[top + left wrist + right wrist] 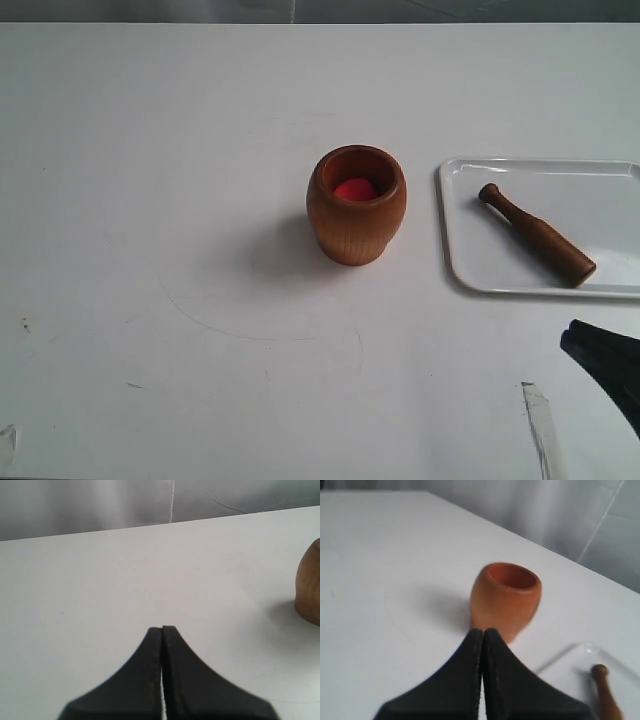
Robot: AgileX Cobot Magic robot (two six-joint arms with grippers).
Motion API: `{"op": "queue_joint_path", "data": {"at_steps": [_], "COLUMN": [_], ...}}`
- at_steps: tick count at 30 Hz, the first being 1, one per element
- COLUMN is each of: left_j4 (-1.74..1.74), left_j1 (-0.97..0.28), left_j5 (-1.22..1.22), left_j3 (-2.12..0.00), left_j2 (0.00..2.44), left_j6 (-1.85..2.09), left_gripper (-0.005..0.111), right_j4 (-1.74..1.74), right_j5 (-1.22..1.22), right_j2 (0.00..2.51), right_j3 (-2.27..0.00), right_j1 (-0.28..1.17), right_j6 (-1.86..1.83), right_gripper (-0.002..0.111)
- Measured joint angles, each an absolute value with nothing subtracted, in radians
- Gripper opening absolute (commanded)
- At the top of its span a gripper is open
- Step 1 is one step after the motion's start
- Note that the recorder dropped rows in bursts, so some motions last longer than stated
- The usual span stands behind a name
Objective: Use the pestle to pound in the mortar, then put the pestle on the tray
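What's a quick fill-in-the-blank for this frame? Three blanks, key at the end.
1. The pestle lies on the ____.
2. The round object inside the mortar is ____ in colour.
3. The left gripper and right gripper are both ____, holding nothing.
Missing words: tray; red; shut.

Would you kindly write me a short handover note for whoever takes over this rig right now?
Pincers: the left pincer and the right pincer are both shut and hold nothing.
Things: the mortar stands upright mid-table with a red thing inside. The pestle lies flat on the tray, right of the mortar.
Done: the pestle is on the tray; the pictures cannot settle whether pounding took place.
Left: if not pounded, grasp the pestle, pound, then return it to the tray.
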State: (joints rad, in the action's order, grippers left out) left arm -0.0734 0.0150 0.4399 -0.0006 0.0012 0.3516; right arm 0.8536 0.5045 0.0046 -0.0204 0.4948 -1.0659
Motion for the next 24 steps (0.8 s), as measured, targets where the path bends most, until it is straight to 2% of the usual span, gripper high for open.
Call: {"op": "queue_joint_path", "data": {"at_steps": [4, 7, 17, 20, 24], "left_j4": [-0.073, -0.073, -0.073, -0.073, -0.073], "left_j1": [0.015, 0.015, 0.015, 0.015, 0.015], "left_j5": [0.440, 0.440, 0.440, 0.440, 0.440], "left_j3": [-0.001, -0.001, -0.001, -0.001, -0.001], "left_j2": [0.001, 0.001, 0.001, 0.001, 0.001], "left_j6": [0.352, 0.352, 0.352, 0.352, 0.352], "left_gripper": [0.000, 0.000, 0.000, 0.000, 0.000], "right_j4": [0.446, 0.286, 0.356, 0.288, 0.072], "right_j5": [0.513, 0.515, 0.491, 0.429, 0.186], "right_j2": [0.005, 0.005, 0.005, 0.005, 0.005], "right_j3": [-0.020, -0.020, -0.020, -0.019, -0.003], "right_j1": [0.495, 0.495, 0.495, 0.495, 0.495], "right_j6": [-1.055, -1.040, -0.983, -0.738, -0.264], "right_gripper": [0.000, 0.000, 0.000, 0.000, 0.000]}}
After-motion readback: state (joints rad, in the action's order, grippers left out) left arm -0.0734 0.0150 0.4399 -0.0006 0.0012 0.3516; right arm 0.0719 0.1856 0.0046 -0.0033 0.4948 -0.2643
